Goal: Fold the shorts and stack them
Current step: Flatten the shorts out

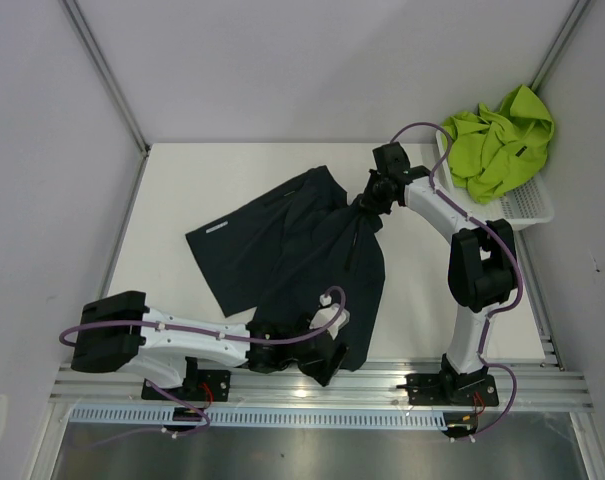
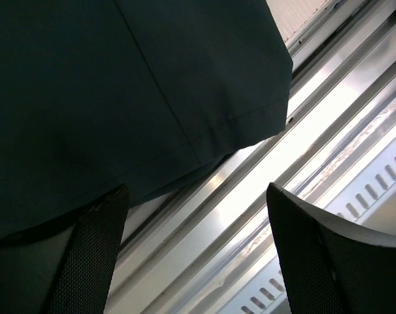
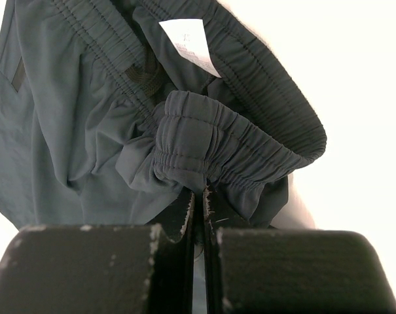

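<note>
White tabletop (image 1: 182,190) carries dark shorts (image 1: 292,240) at centre, waistband (image 3: 204,140) pinched by right gripper (image 3: 199,196) at far side; left gripper (image 2: 196,191) gapes wide at near hem (image 2: 237,124); lime shorts (image 1: 497,140) fill far-right basket (image 1: 527,208).

white mesh basket (image 1: 527,208): far-right table (image 1: 212,180) corner | metal rail (image 1: 382,381): near edge

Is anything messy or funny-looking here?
Yes. The dark shorts lie crooked and rumpled on the table. Their waistband is bunched up where the right jaws pinch it, and one leg reaches the rail at the near edge. The green shorts are a crumpled heap spilling over the white basket, not folded.
</note>
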`<action>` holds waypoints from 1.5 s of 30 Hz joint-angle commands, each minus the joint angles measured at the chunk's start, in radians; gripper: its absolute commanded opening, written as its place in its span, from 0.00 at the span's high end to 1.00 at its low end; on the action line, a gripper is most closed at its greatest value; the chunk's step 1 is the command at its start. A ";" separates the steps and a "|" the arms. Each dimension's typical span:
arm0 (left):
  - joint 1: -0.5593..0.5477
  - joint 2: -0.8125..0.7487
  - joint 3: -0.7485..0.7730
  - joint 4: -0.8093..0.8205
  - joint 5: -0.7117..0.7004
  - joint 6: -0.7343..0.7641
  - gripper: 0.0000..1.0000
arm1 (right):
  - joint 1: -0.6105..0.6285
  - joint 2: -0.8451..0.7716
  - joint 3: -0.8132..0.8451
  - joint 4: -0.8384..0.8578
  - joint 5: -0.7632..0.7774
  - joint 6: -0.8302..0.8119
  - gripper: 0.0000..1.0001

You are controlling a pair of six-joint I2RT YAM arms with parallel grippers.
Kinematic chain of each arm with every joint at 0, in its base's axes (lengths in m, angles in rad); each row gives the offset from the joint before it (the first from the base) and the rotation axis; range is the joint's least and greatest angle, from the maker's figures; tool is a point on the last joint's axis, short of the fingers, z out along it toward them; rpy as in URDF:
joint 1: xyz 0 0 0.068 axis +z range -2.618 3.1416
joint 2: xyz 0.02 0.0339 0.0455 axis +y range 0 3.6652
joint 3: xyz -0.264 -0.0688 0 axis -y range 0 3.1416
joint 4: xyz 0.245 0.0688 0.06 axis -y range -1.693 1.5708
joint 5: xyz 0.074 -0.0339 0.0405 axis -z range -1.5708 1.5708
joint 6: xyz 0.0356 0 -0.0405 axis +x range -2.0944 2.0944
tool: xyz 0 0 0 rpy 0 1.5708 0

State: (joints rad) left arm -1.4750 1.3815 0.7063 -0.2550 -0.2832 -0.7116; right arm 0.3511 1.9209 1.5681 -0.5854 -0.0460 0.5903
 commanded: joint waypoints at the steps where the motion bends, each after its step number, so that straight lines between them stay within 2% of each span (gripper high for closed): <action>1: -0.008 -0.016 0.010 -0.013 -0.033 0.126 0.13 | 0.000 -0.039 0.003 0.029 -0.017 -0.010 1.00; 7: -0.019 0.017 0.053 -0.036 -0.034 0.248 0.12 | -0.001 -0.033 0.007 0.029 -0.022 -0.015 1.00; 12: -0.022 0.024 0.047 -0.001 0.001 0.311 0.12 | -0.003 -0.028 0.013 0.024 -0.025 -0.017 1.00; 22: -0.053 0.091 0.104 0.022 -0.025 0.441 0.13 | -0.004 -0.025 0.018 0.024 -0.028 -0.015 1.00; 36: -0.062 0.221 0.170 0.094 -0.031 0.498 0.17 | 0.000 -0.020 0.024 0.027 -0.040 -0.011 1.00; 42: -0.058 0.267 0.194 0.114 -0.071 0.503 0.25 | 0.000 -0.020 0.024 0.029 -0.043 -0.015 1.00; 45: -0.041 0.278 0.199 0.122 -0.109 0.488 0.41 | -0.003 -0.022 0.023 0.029 -0.045 -0.017 1.00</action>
State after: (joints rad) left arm -1.5276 1.6512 0.8635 -0.1726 -0.3321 -0.2276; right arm 0.3511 1.9209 1.5681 -0.5846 -0.0769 0.5892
